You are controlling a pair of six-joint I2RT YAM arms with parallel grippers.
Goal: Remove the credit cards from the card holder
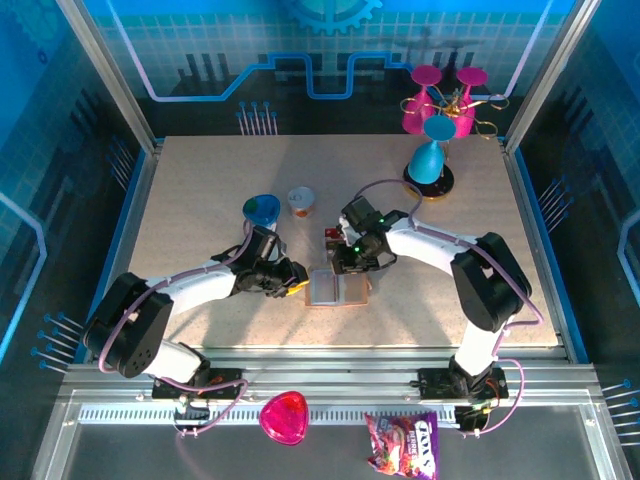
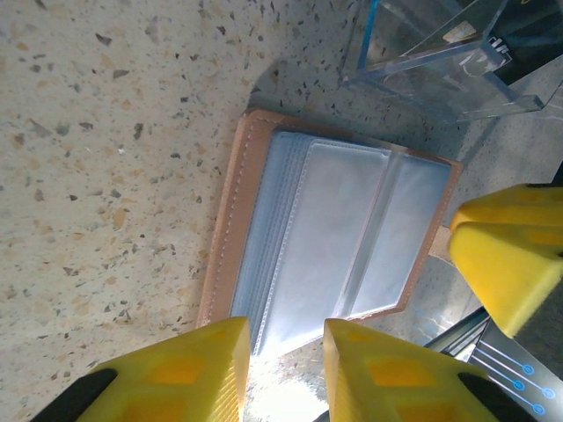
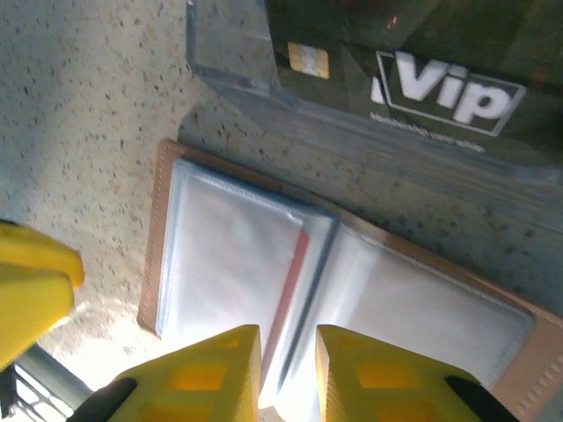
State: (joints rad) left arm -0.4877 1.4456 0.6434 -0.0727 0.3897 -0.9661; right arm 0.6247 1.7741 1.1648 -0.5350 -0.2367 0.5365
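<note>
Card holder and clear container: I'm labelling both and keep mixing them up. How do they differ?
The card holder lies flat and open, tan-rimmed with pale sleeves; the clear container is see-through plastic with raised walls. A dark card marked Vip shows through the container; the holder shows a thin red edge at its fold. Both rest on the speckled table, side by side.

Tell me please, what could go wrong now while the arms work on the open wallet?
1. The right gripper has its jaws astride the sleeves near a red edge; it may pinch plastic, not a card.
2. A pull could drag the wallet into the box near it.
3. The left gripper is very close to the right one; they may bump.
</note>
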